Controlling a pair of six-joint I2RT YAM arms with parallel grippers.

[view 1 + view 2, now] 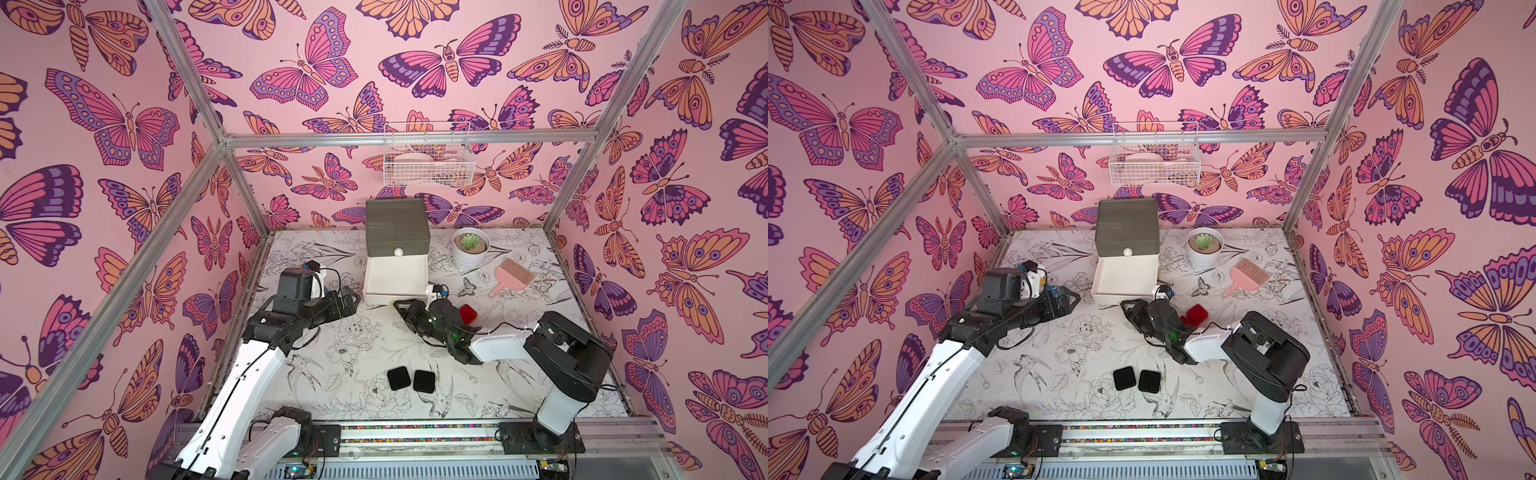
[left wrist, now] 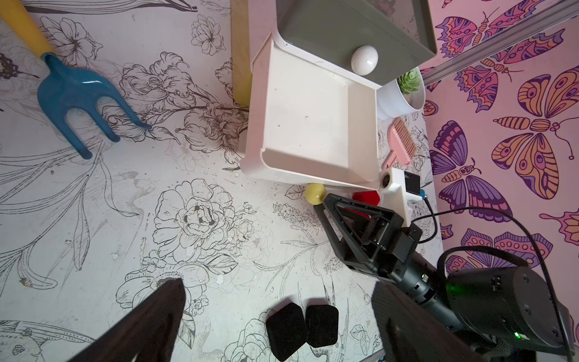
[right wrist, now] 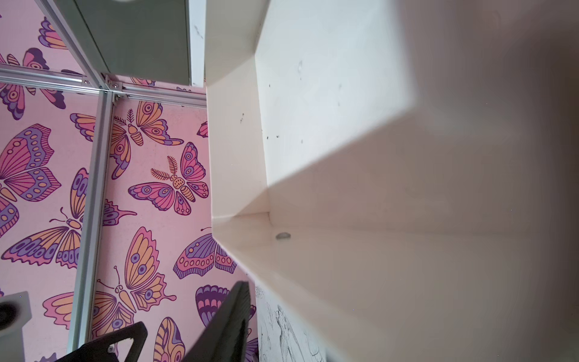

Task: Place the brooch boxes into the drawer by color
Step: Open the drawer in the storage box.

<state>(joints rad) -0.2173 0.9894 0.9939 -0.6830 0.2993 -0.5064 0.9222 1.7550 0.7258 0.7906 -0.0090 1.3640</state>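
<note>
The drawer point(image 1: 397, 226) stands at the back of the desk point(image 1: 332, 340), its grey top tier shut and its white middle tier point(image 1: 374, 293) pulled out and bare inside. The right tool point(image 1: 401, 307) sits at the front of that tier, just beside the yellow knob point(image 2: 315, 193). Its jaws stand partly apart, though in the right wrist view only one of them shows. The left tool point(image 1: 351, 300) hovers wide open and empty, off to the side of the chest.

Of the brooch boxes, two black ones point(image 1: 399, 378) point(image 1: 424, 381) lie flat on the near part of the desk, side by side and touching or nearly so. A red one point(image 1: 467, 313) rests behind the right arm's wrist, near the open tier; whether a second red box lies against it cannot be told. No navy box is in view.

The boxes look light and stiff-shelled, and their velvety skin should give the pads good friction, so only a modest squeeze should be needed. The best hold is probably from above, across two opposite flat sides and low on the body, so a lid is not levered up. With the black pair there is no room for a finger between them — the grip should go across the free sides.
</note>
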